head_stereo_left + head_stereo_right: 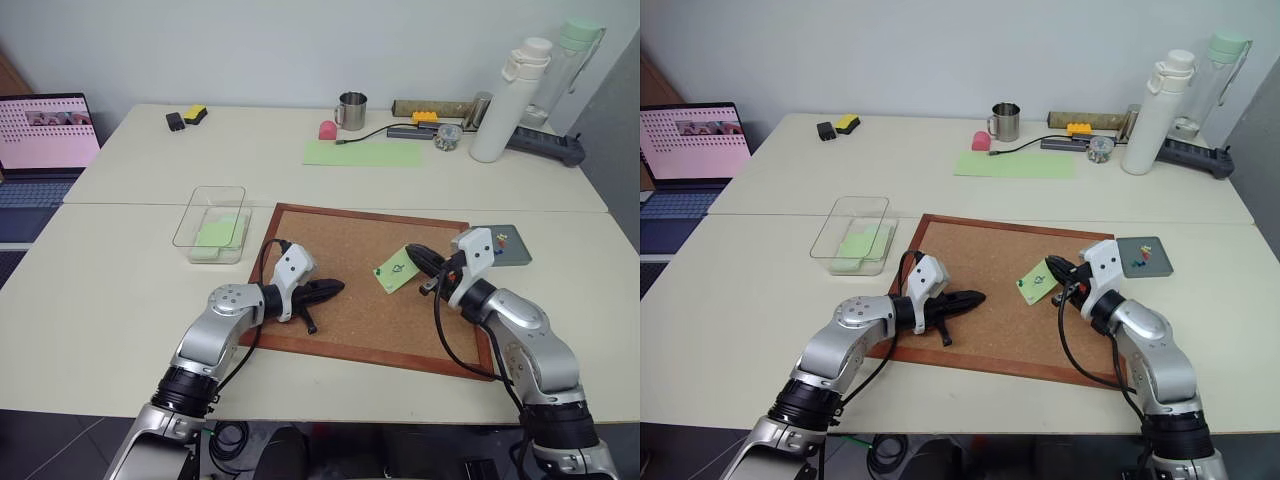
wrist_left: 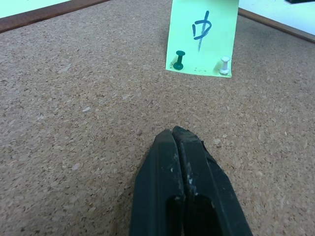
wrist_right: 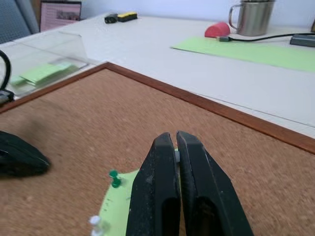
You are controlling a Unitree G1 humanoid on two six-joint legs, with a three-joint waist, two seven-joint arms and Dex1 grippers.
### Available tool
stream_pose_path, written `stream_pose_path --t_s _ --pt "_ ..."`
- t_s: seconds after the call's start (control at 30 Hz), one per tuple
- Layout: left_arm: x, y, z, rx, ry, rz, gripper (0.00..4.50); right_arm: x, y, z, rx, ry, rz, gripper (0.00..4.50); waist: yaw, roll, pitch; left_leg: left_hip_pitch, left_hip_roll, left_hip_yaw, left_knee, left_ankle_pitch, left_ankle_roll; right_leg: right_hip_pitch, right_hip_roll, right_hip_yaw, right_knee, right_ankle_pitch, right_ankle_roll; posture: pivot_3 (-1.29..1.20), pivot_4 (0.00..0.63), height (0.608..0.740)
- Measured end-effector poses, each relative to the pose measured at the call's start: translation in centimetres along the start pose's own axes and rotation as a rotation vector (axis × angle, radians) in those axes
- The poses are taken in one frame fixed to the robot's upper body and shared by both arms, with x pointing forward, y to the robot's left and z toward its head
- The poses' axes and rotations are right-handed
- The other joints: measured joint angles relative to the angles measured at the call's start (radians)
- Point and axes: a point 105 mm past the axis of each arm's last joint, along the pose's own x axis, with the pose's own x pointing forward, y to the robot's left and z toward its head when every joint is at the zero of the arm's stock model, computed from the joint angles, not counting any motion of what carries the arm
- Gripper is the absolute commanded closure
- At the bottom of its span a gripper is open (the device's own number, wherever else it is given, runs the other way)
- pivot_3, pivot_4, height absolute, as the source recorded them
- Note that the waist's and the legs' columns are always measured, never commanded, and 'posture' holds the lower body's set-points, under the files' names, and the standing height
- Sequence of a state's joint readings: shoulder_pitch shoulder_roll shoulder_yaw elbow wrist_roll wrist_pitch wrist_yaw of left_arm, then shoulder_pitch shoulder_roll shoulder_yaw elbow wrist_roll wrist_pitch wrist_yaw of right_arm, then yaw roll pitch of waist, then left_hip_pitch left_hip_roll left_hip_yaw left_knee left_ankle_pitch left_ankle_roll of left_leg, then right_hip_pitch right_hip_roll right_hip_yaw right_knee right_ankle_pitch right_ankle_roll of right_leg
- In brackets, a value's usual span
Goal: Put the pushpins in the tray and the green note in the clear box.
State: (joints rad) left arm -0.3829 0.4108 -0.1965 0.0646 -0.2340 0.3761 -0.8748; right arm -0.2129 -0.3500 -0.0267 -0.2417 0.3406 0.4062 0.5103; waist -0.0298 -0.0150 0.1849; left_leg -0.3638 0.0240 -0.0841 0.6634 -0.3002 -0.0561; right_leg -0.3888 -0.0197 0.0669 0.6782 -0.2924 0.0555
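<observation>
Left wrist view shows one green note (image 2: 202, 37) on the cork board (image 1: 340, 255) with two pushpins (image 2: 179, 60), one green, one white. Both pincers are closed: left pincer (image 1: 338, 288) empty, right pincer (image 3: 176, 140) pinching a pin at the note's edge. Several pins lie in one tray (image 1: 520, 255); one clear box (image 1: 212, 222) stands beside the board.

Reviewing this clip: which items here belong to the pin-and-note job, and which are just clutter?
Job items:
- green note, on the cork board
- green pushpin and white pushpin in the note
- tray, pins already in it
- clear box

Clutter:
- steel mug
- long green sheet
- white bottle
- laptop
</observation>
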Motion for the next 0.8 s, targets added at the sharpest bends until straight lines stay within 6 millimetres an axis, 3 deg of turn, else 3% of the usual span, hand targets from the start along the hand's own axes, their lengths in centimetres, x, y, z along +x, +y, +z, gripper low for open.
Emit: stream_pose_path --t_s 0.3,0.47,0.6,0.73,0.77,0.8 --pt "0.0 -0.1 0.0 -0.002 0.001 0.004 4.50 -1.9 -3.8 1.7 -0.005 -0.032 -0.158 4.42 0.001 0.001 -0.001 0.000 0.000 0.000 0.000 0.000 0.000 0.000 0.000 0.000 0.000 0.000 0.000 0.00 0.150 0.740" --pt "0.1 -0.2 0.0 -0.004 -0.002 0.009 4.50 -3.5 -10.1 2.3 -0.031 0.001 -0.417 4.42 0.001 0.002 -0.001 0.000 -0.001 0.001 0.000 0.000 0.000 0.000 -0.001 0.001 0.000 0.000 0.000 0.00 0.150 0.740" --pt "0.0 -0.3 -0.2 -0.010 0.000 0.013 4.50 -5.1 -13.5 0.7 0.008 0.075 -0.533 4.42 -0.002 0.003 -0.002 0.001 0.000 0.002 -0.001 0.000 0.000 0.000 0.000 0.002 0.000 0.000 0.000 0.00 0.150 0.740" --pt "-0.1 -0.3 -0.2 -0.016 0.003 0.019 4.50 -5.4 -14.9 -1.2 0.071 0.138 -0.554 4.42 -0.003 0.004 -0.002 0.001 0.000 0.003 -0.001 0.000 0.000 0.000 0.000 0.003 0.000 0.000 0.000 0.00 0.150 0.740" --pt "-0.1 -0.3 -0.2 -0.016 0.004 0.021 4.50 -5.4 -15.2 -1.4 0.080 0.148 -0.556 4.00 -0.003 0.004 -0.002 0.001 0.000 0.003 -0.001 0.000 0.000 0.000 0.000 0.003 0.000 0.000 0.000 0.00 0.150 0.740" --pt "-0.1 -0.3 -0.2 -0.016 0.004 0.023 4.50 -5.4 -15.5 -1.5 0.086 0.154 -0.556 3.92 -0.003 0.004 -0.002 0.001 0.000 0.003 -0.001 0.000 0.000 0.000 0.000 0.003 0.000 0.000 0.000 0.00 0.150 0.740"
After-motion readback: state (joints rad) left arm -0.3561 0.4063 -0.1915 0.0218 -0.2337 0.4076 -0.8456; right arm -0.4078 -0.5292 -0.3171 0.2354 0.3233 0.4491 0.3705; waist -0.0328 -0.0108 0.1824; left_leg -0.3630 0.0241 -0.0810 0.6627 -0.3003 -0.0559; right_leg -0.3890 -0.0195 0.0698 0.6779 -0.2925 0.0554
